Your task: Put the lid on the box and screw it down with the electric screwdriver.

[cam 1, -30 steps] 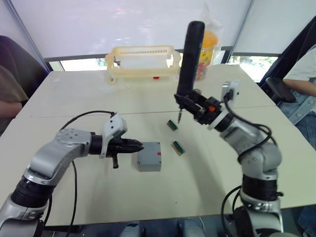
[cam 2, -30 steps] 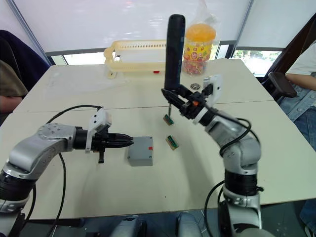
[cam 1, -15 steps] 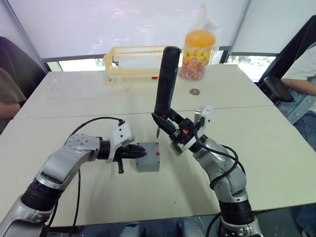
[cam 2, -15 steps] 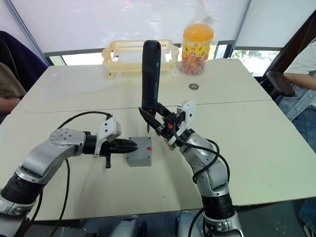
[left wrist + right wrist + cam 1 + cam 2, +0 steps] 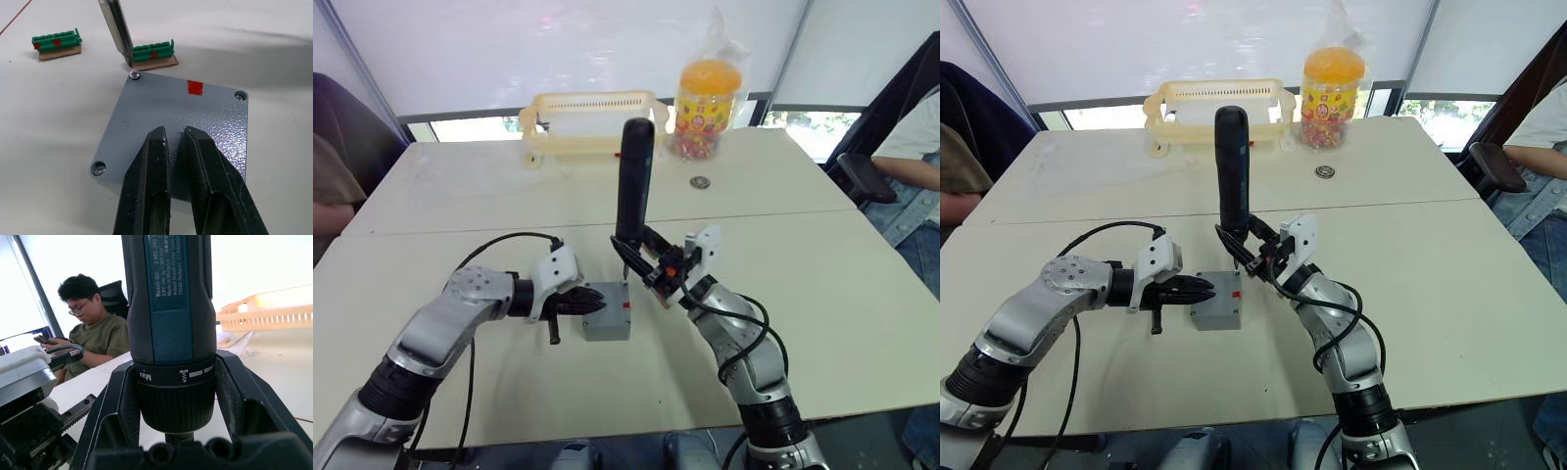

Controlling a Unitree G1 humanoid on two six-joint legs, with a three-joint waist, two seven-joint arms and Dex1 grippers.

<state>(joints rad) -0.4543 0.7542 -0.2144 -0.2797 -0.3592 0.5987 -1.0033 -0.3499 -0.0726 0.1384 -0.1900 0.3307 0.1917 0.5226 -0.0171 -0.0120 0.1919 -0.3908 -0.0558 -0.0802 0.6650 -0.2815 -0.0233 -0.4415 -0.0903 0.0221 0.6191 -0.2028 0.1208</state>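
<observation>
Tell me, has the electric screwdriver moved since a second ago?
Yes. The electric screwdriver has come toward the robot's left and down, its bit now at a corner of the box.

The pale table (image 5: pixel 460 196) carries the grey box (image 5: pixel 607 311) near the middle, two green connectors (image 5: pixel 55 43) beside it, and a yellow basket (image 5: pixel 592 122), candy jar (image 5: pixel 703 98) and small round disc (image 5: pixel 700 181) on its far side.

One box (image 5: pixel 606 311), one electric screwdriver (image 5: pixel 633 182), two green connector blocks (image 5: pixel 55 42), one candy jar (image 5: pixel 702 97).
</observation>
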